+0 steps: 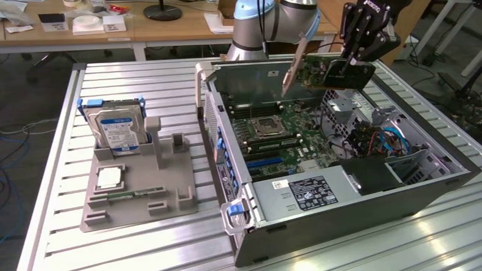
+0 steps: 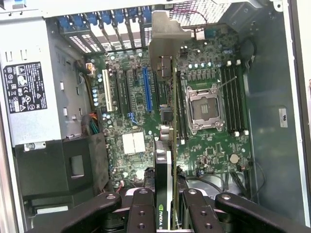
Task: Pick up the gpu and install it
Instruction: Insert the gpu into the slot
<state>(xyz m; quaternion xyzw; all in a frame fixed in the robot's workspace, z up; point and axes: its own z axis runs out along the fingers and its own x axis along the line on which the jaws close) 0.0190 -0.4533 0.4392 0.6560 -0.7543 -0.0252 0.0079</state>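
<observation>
The gpu point(image 1: 322, 72) hangs in the air above the open computer case point(image 1: 452, 169), near its far rim, with my gripper point(image 1: 350, 61) shut on its black cooler end. Its silver end bracket point(image 1: 294, 62) points down toward the case. In the wrist view the gpu point(image 2: 167, 145) appears edge-on between the black fingers point(image 2: 141, 208), the bracket point(image 2: 165, 43) leading. It floats over the motherboard point(image 2: 209, 155), just beside the blue expansion slot point(image 2: 147, 90) and apart from it.
A grey fixture point(image 1: 169, 192) on the exterior view's left carries an upright silver hard drive point(image 1: 114, 131), a small chip point(image 1: 109, 178) and a narrow memory stick point(image 1: 124, 196). Inside the case sit the power supply point(image 1: 316, 192), CPU socket point(image 2: 204, 104) and loose cables point(image 1: 388, 138).
</observation>
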